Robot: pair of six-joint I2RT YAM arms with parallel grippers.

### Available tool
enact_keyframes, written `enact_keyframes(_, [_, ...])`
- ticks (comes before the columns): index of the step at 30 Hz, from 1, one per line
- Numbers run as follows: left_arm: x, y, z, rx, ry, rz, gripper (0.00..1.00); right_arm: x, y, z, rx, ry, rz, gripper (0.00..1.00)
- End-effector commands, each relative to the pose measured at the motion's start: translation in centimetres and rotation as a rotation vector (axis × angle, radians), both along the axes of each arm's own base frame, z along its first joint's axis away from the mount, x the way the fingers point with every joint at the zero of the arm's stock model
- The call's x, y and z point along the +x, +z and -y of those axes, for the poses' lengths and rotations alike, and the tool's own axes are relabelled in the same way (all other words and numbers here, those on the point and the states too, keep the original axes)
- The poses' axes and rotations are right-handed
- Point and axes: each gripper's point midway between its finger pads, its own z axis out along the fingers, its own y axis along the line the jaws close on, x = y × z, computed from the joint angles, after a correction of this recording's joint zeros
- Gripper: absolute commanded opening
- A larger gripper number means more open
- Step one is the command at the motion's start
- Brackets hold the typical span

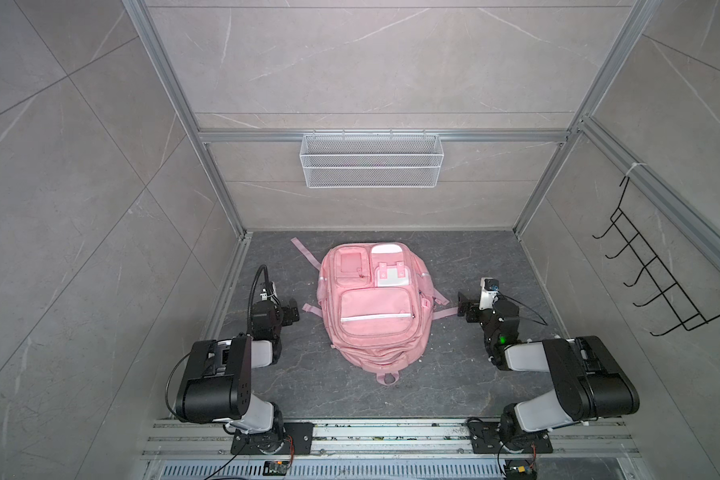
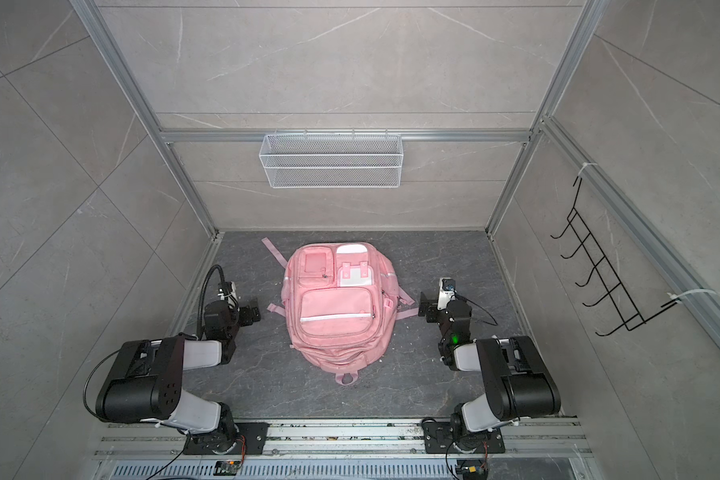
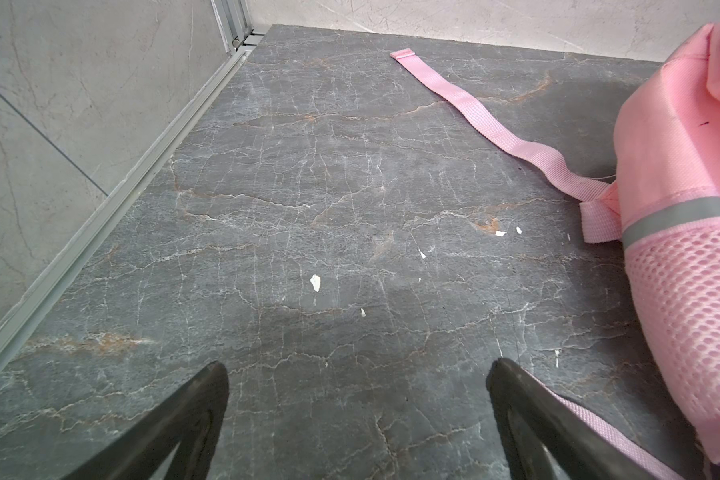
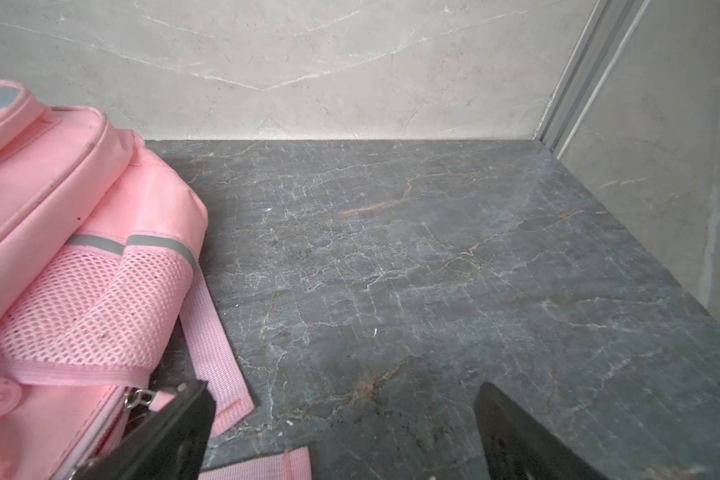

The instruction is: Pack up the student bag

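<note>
While the student bag (image 1: 375, 316) is lying flat, centred on the dark slab (image 1: 495, 262), the left gripper (image 1: 293, 311) and right gripper (image 1: 463, 309) are standing spread wide just beside its side edges, bare slab stretching outward behind each.

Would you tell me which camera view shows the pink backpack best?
A top view: the whole backpack lies front-up, every pocket visible. The left wrist view catches only a mesh side and strap; the right wrist view, its other mesh side.
</note>
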Motion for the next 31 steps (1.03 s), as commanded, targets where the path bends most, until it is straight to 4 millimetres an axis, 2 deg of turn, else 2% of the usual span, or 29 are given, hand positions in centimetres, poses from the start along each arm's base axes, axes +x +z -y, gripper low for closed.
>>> enact_keyframes(1, [0.8,1.9,0.1,0.011,-0.016,0.074,1.00,0.4,-0.1,0.7,0.013,-0.036,-0.016,1.00])
enact_keyframes(6, [0.8,1.9,0.2,0.012,-0.017,0.074,1.00,-1.4,0.7,0.3,0.009,-0.008,0.067,1.00])
enact_keyframes(9, [0.8,1.8,0.2,0.010,-0.016,0.073,1.00,0.6,-0.2,0.4,0.022,-0.019,-0.023,1.00])
enact_keyframes(31, [0.9,1.9,0.2,0.011,-0.016,0.075,1.00,0.4,-0.2,0.8,0.012,-0.034,-0.020,1.00])
